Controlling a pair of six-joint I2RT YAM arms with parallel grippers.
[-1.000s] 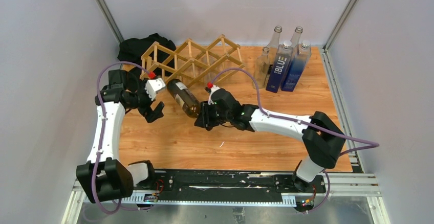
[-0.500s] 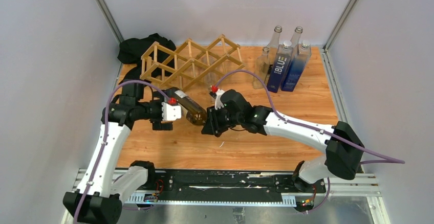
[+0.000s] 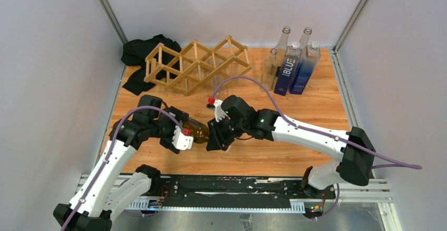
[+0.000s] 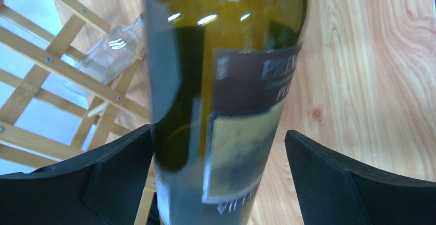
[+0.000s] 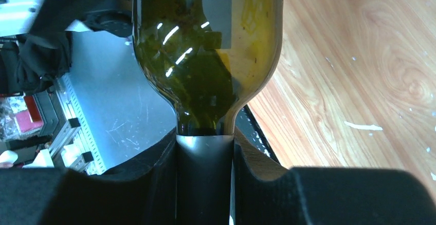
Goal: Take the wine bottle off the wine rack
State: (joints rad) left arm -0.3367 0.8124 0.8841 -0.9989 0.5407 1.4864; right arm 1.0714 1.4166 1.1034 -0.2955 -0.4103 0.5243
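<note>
A light wooden tabletop is enclosed by plain grey walls, with a crumpled black cloth lying in its far left corner. At the far right stands a tight cluster of upright bottles: a dark blue bottle lettered "BLUE", a lighter blue bottle touching its right side, a clear bottle just to its left, and two clear-necked bottles behind. A few white flecks mark the wood.

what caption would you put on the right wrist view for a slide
Green wine bottle held by its neck in the right gripper, wood table beyond.
</note>
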